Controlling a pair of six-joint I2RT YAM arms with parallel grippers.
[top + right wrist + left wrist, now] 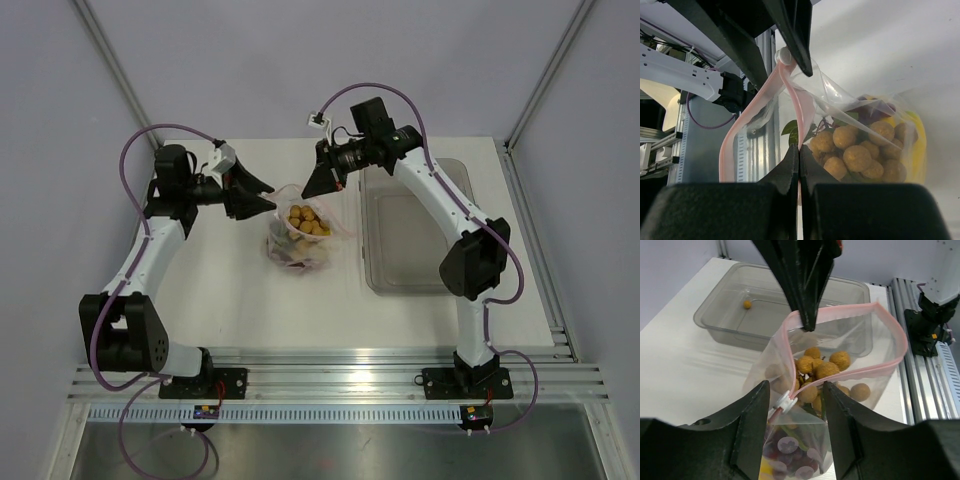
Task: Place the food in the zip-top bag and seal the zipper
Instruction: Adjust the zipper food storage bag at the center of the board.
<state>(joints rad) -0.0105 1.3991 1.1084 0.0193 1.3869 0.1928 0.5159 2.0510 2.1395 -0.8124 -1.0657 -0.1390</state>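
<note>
The zip-top bag (300, 240) stands mid-table, mouth open, holding the tan round fruits (822, 367), dark red grapes (790, 450) and a bit of yellow banana (917, 145). My right gripper (799, 149) is shut on the pink zipper (890, 360) at its far end; it also shows in the top view (312, 188). My left gripper (796, 390) is open, its jaws on either side of the zipper's near end, where the white slider (782, 402) sits close to the left finger. In the top view the left gripper (268, 196) is at the bag's left edge.
A rigid clear tray (415, 230) lies right of the bag, with one loose tan fruit (747, 304) in it. An aluminium rail (340, 380) runs along the near edge, and grey walls enclose the table.
</note>
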